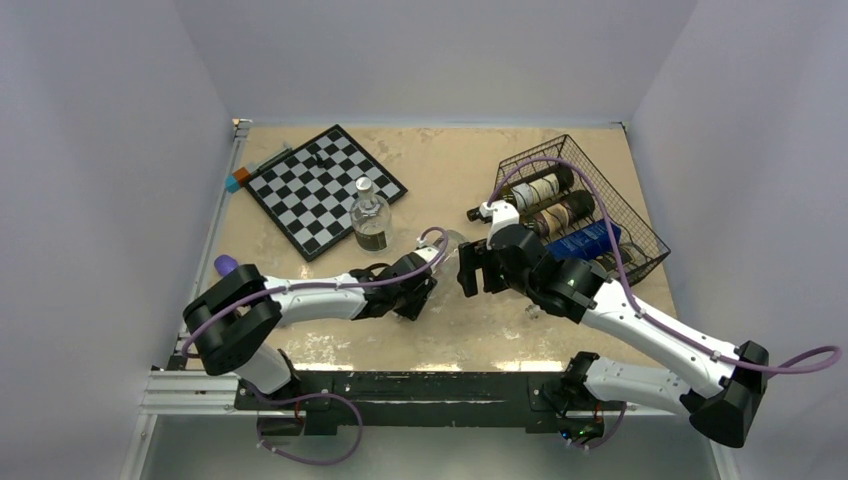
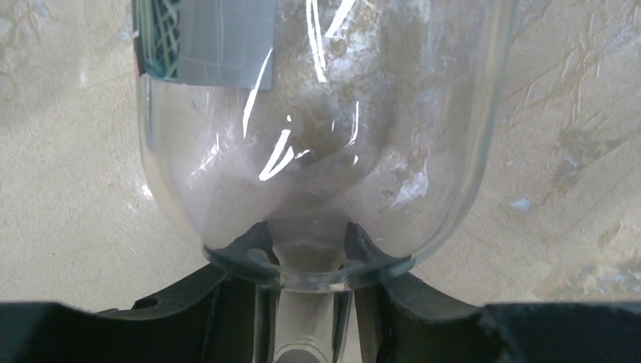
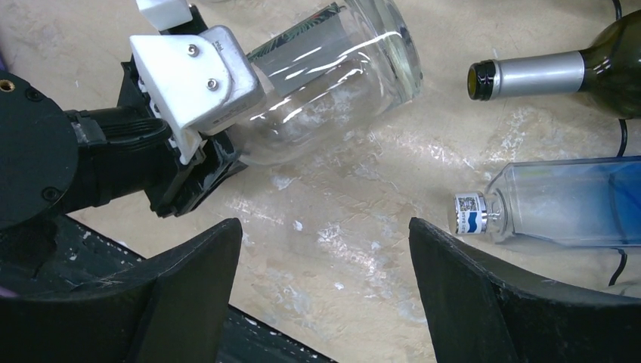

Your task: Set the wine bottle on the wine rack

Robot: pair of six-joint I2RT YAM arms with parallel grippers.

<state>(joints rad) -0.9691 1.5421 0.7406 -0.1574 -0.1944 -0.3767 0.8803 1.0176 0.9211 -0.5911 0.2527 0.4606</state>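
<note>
- Handover, we judged: left gripper (image 2: pixel 306 249) flanked the wine bottle (image 2: pixel 317 151) neck; pinching or loose, we couldn't tell.
- Right gripper (image 3: pixel 325 249) gaped; next it needed the bottle's body.

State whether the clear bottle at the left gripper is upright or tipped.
Tipped: the bottle lies sideways, neck inside the left gripper.

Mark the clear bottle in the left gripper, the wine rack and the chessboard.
clear bottle (image 3: pixel 340 91): right wrist view, glass body.
wine rack (image 1: pixel 630 215): top external view, right mesh wall.
chessboard (image 1: pixel 300 195): top external view, bare squares.
</note>
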